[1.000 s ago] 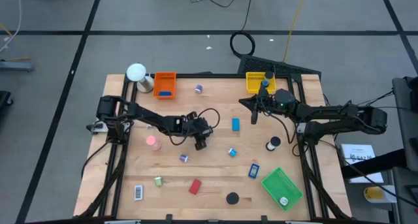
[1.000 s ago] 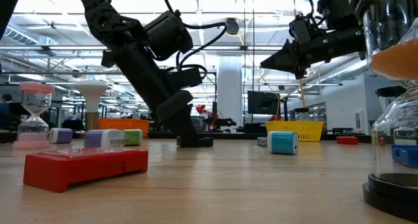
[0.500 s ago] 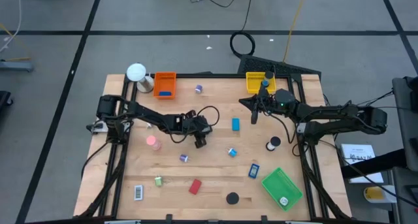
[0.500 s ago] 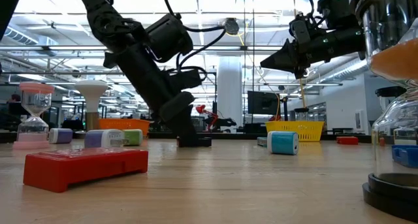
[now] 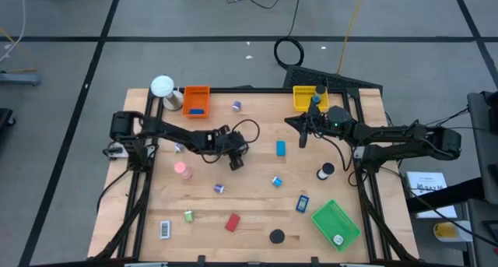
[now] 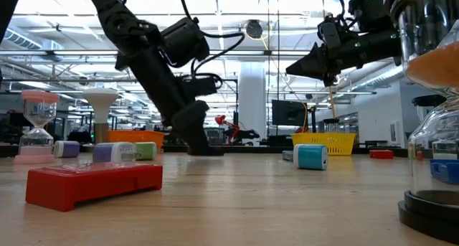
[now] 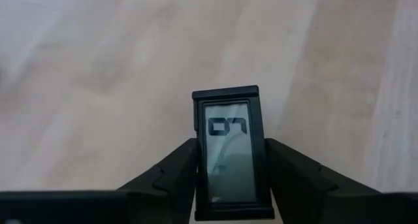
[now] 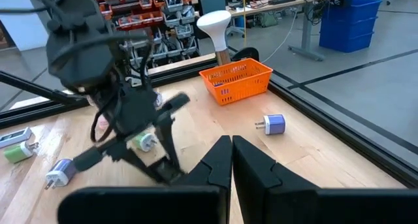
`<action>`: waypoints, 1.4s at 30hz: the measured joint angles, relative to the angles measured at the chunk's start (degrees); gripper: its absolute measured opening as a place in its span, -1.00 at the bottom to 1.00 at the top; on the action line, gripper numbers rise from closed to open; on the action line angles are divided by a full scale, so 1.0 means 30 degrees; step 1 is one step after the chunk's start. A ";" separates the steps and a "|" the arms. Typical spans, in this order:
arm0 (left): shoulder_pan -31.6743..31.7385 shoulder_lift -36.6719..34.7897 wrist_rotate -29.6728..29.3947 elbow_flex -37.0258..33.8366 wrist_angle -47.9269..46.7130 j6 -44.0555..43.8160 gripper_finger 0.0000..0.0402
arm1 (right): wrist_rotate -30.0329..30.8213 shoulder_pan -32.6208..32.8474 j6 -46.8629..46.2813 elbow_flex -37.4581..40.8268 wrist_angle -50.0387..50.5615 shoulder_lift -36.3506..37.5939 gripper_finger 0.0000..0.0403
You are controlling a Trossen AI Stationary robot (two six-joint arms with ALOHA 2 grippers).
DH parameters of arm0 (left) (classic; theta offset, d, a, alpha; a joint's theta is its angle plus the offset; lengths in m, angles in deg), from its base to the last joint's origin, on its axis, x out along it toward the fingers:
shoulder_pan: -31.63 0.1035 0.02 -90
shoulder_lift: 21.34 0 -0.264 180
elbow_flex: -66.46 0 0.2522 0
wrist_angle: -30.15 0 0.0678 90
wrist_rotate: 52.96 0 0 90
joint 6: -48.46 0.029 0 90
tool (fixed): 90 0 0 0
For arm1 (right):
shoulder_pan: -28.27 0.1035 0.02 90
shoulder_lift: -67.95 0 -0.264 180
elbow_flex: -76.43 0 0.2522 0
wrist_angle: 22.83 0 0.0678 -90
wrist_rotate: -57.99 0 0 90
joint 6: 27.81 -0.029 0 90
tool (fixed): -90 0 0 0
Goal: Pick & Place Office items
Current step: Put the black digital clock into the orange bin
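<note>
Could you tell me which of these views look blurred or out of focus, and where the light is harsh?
Left wrist view: the wooden table is smeared soft, while the black-and-white rectangle between the fingers stays sharp. Low view: bright ceiling lights wash out the background, and the near red rectangle looks soft. High view: evenly lit and crisp.

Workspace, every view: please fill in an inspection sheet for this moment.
Surface: wooden table, scattered with small pieces.
Job's things: black-and-white rectangle in the grip; blue rectangle, red rectangle, black disc and pink-capped hourglass lie loose.
Clutter: orange tray, yellow tray, green tray, white ball-topped object.
Grippers: left end effector low at mid-table, shut on the rectangle; right end effector raised near the yellow tray, shut, empty.
Cables: black loop on the floor behind.
Surroundings: workshop shelving beyond the table.
</note>
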 joint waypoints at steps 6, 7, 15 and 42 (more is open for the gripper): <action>0.1026 -0.1688 -0.1636 0.0000 -0.2167 -0.0482 -0.23 | 0.0001 0.0000 0.0004 -0.0002 0.0087 0.0000 -0.98; 0.1359 -0.1907 -0.1776 0.0000 -0.2563 -0.0626 -0.25 | 0.0000 0.0000 0.0004 -0.0002 0.0105 0.0000 -0.98; 0.4198 -0.1532 -0.1288 0.0007 -0.4899 -0.2512 -0.17 | 0.0000 0.0000 0.0004 -0.0002 0.0145 0.0000 -0.98; 0.3902 -0.1380 -0.0416 0.0000 -0.4845 -0.1540 0.28 | 0.0000 0.0000 0.0004 0.0001 0.0138 0.0007 -0.98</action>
